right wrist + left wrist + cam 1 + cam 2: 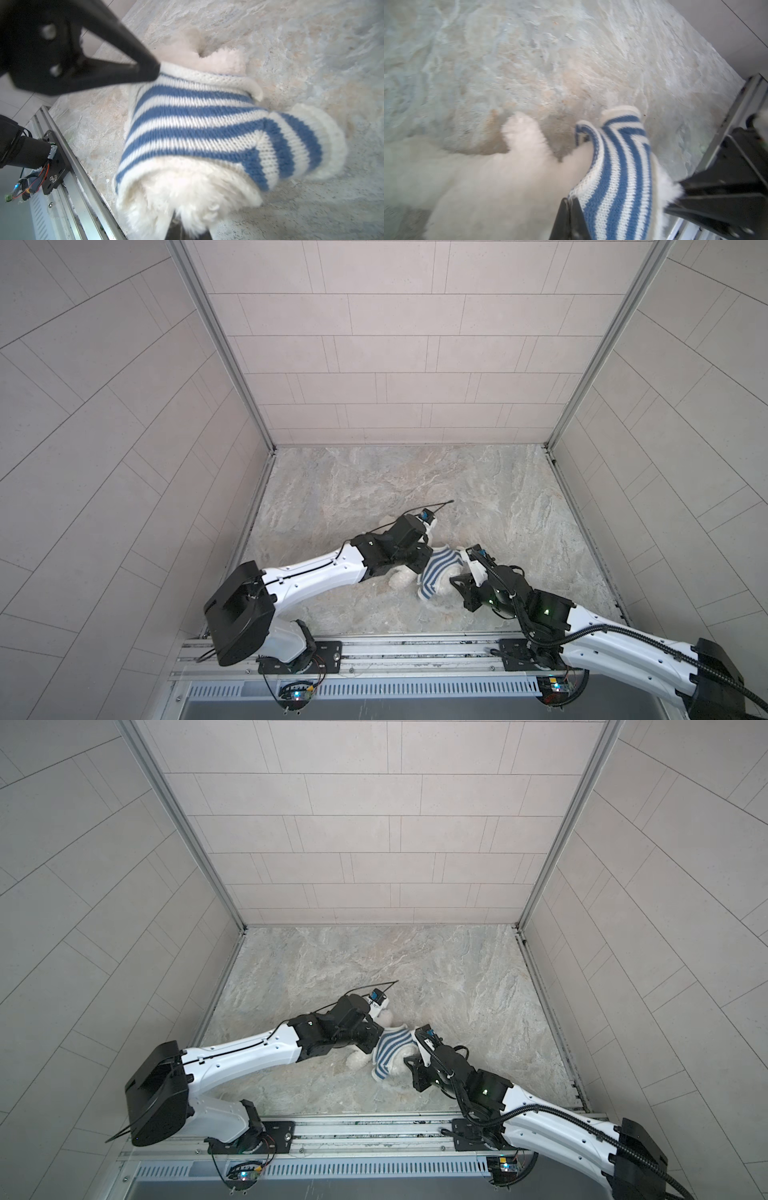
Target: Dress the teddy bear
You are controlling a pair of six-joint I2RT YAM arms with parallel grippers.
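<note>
Two arms reach in over the desk (pixel 374 489), and both meet at the teddy bear (pixel 401 581).

Position: the bear lies on the stone-patterned surface in the near half, roughly midway across. It sits between the two arms in both top views.

Clothing: the striped shirt (pixel 440 570), a blue and white knit, is around the bear's trunk. White fur sticks out of the shirt's wide open end in the right wrist view. One sleeve with a ribbed white cuff juts out to the side; I cannot tell whether a limb is inside it. In the left wrist view a bare fluffy limb stands clear of the knit, resting on the desk.

Left end effector (pixel 570 204): fingers are pressed together, pinching the edge of the shirt. The right wrist view agrees, showing its black tip meeting the white ribbed border of the knit.

Right end effector (pixel 454 583): fingers are pressed together on the bear's opposite side. Its tips are sunk in the fur at the shirt's open end. They are mostly hidden, so I cannot tell whether they grip fur, knit or nothing.

The bear's face is not visible in any view. Both wrist views are slightly blurred.
</note>
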